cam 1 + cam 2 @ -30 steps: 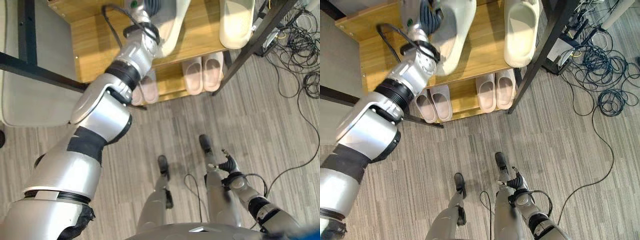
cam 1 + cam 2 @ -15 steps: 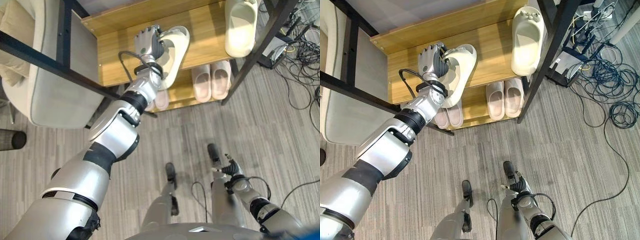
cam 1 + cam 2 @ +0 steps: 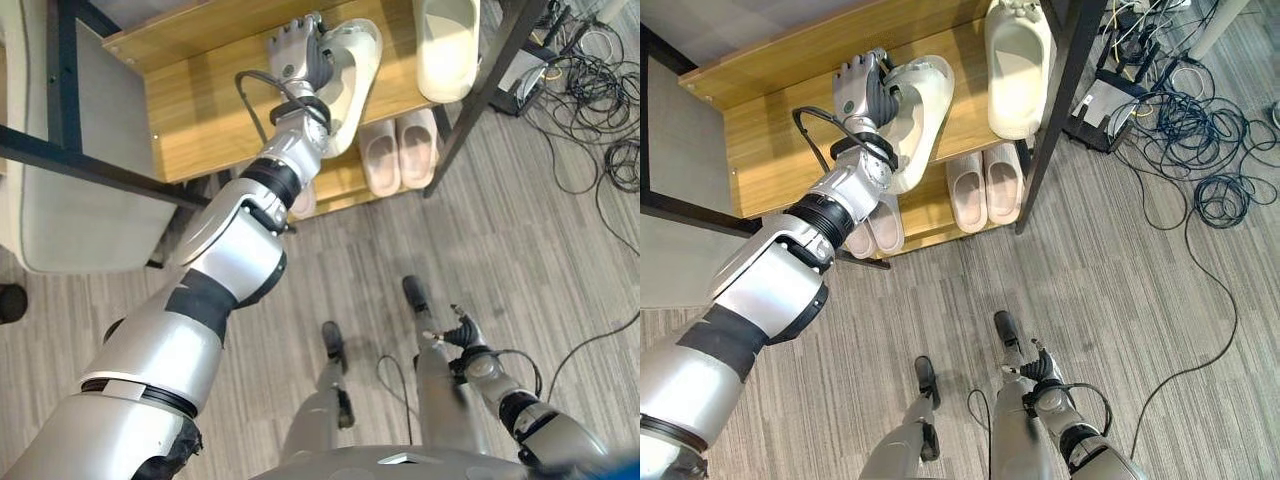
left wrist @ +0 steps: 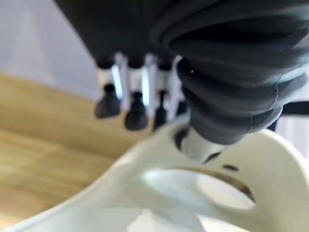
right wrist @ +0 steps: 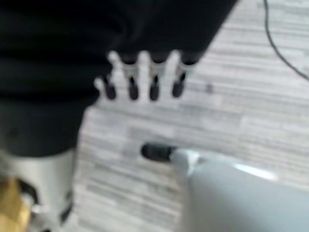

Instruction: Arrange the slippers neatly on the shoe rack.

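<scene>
**Slipper held at the top shelf**

Slipper in cream is seen angled across the upper wooden shelf of the shoe rack, toe pointing away and to the right, heel hanging past the shelf's near edge. It is gripped by the left hand, which is stretched far forward over the shelf; in the left wrist view the thumb is pressed on top of the slipper's strap beside the opening while the fingers are lined up just beyond the strap, so the slipper is pinched between them. Whether the sole is resting flat on the wood cannot be told.

A second cream slipper is laid on the same shelf to the right, set straight, well apart from the held one and close to the rack's dark right post.

On the lower shelf, one pale pink pair is placed side by side at the right, and another pale pink pair is partly covered by the left arm.

The right hand is hung low beside the body over the grey striped floor, its fingers loosely extended with nothing held.
</scene>
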